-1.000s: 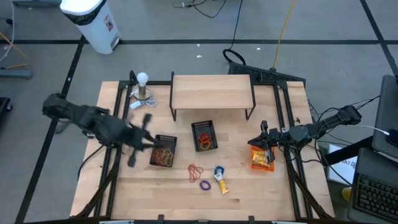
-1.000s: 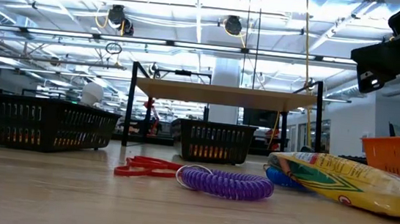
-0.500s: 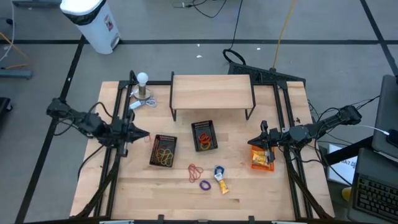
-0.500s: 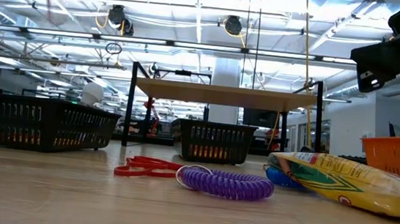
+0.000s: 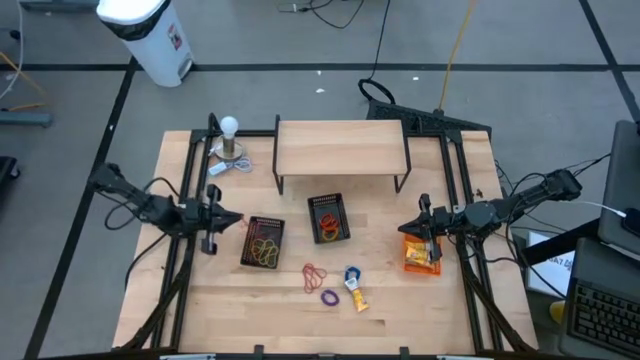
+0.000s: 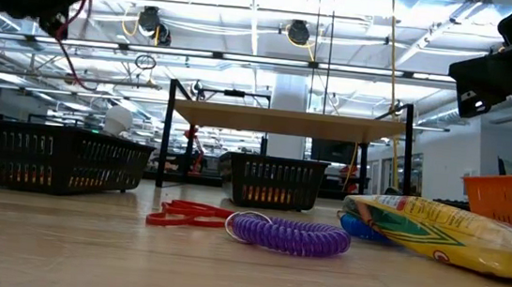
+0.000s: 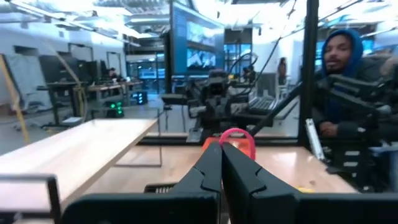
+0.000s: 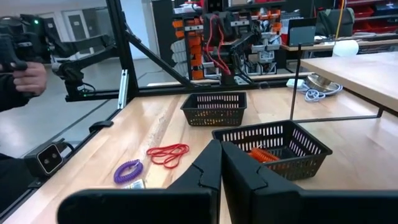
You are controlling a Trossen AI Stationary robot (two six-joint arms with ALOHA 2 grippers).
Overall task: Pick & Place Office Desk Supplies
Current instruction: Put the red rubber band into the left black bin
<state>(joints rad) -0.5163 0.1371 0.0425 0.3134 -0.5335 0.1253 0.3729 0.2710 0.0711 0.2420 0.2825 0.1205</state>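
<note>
A white ball on a metal stand point(image 5: 230, 140) sits beside a wooden shelf point(image 5: 341, 150) near two black baskets point(image 5: 264, 241).

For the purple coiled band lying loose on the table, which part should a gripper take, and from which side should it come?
The purple coiled band lies flat on the table, beside the red rubber bands. It is a low ring, so probably come straight down from above and pinch across one strand of the loop, best on the side away from the red bands.
</note>
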